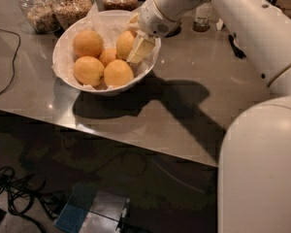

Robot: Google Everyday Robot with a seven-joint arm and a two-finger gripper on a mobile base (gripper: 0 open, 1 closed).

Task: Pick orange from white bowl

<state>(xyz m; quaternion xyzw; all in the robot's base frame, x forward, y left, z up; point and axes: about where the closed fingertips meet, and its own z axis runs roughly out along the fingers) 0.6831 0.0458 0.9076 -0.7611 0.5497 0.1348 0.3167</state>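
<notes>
The gripper (pixel 131 41) reaches into the right side of the white bowl (pixel 63 45), at the end of the white arm (pixel 242 21) that comes down from the upper right. Its two pale fingers (pixel 140 49) pinch the orange (pixel 123 43): one lies flat against the fruit's right flank, and the other shows at its upper edge, so the fruit sits between them. This orange is at the back right of the bowl, close to the rim and against the crumpled white paper (pixel 101 22) that lines it.

Four more fruits lie in the bowl. A large orange (pixel 88 43) rests at the back left, and two others (pixel 88 70) (pixel 118 73) sit side by side at the front. A smaller orange (pixel 108 56) is wedged in the middle, touching its neighbours.

The bowl stands on a grey table (pixel 194 106) and throws a dark shadow to the right. Behind it stand three glass jars (pixel 72 6) with brownish contents. A small bottle (pixel 202 14) stands near the far edge, right of the arm. A black cable (pixel 12 57) crosses the table's left end. The robot's white body (pixel 262 169) fills the lower right corner.
</notes>
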